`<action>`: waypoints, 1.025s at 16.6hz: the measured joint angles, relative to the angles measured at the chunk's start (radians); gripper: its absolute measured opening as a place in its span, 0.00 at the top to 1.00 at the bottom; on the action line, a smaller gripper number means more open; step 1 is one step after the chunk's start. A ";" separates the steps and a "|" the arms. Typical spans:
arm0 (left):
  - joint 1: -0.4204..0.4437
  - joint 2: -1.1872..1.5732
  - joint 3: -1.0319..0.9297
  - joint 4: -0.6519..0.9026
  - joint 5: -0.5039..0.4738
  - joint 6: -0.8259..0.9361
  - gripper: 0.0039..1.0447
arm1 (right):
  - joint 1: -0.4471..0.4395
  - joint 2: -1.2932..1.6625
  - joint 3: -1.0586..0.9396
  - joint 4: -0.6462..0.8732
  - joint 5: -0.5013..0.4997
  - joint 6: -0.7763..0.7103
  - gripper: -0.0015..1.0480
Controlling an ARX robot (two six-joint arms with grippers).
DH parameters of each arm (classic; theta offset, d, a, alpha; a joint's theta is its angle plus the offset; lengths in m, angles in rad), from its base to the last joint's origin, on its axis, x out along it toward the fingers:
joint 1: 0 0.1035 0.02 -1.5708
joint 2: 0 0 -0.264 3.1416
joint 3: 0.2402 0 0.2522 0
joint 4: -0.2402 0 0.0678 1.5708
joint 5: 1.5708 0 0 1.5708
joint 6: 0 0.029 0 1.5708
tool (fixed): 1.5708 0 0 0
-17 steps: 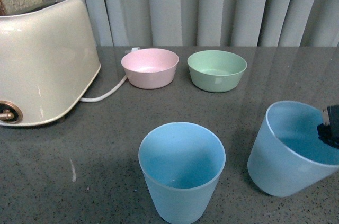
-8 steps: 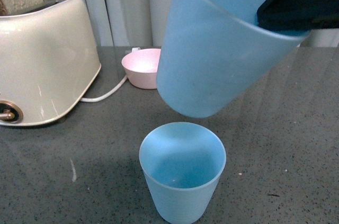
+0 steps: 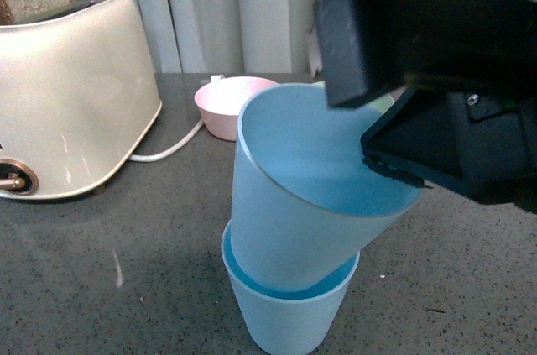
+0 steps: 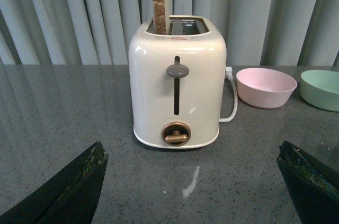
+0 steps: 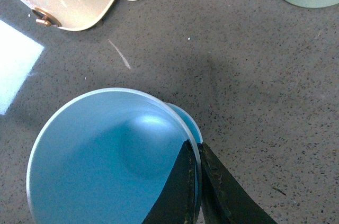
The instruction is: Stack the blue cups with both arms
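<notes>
R gripper point(image 5: 197, 181) pinches the rim of the upper blue cup point(image 3: 310, 195), one finger inside, one outside. That cup sits tilted w/ its base inside the lower blue cup point(image 3: 285, 313) (upright on the grey table point(image 3: 126, 237)). L gripper point(image 4: 193, 181) spread wide, holding nothing, facing the toaster point(image 4: 177, 83).

We list matt plastic blue cups point(image 3: 294, 229), a glossy cream toaster point(image 4: 177, 83), and a speckled grey stone-like table point(image 4: 63, 123).
</notes>
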 joint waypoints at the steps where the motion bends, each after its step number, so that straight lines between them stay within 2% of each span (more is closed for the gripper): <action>1: 0.000 0.000 0.000 0.000 0.000 0.000 0.06 | -0.003 0.009 0.002 -0.001 -0.002 0.000 0.98; 5: 0.000 0.000 0.000 0.000 0.000 0.000 0.06 | -0.011 0.026 0.029 0.006 -0.006 0.000 0.98; 7: 0.000 0.000 0.000 0.000 0.000 0.000 0.06 | -0.023 0.035 0.034 0.006 -0.015 0.000 0.80; 11: 0.000 0.000 0.000 0.000 0.000 0.000 0.06 | -0.034 0.034 0.047 0.000 -0.027 0.000 0.38; 14: 0.000 0.000 0.000 0.000 0.000 0.000 0.06 | -0.080 0.002 0.049 0.060 -0.036 0.024 0.06; 17: 0.000 0.000 0.000 0.000 0.000 0.000 0.06 | -0.221 -0.088 0.027 0.156 -0.037 0.102 0.06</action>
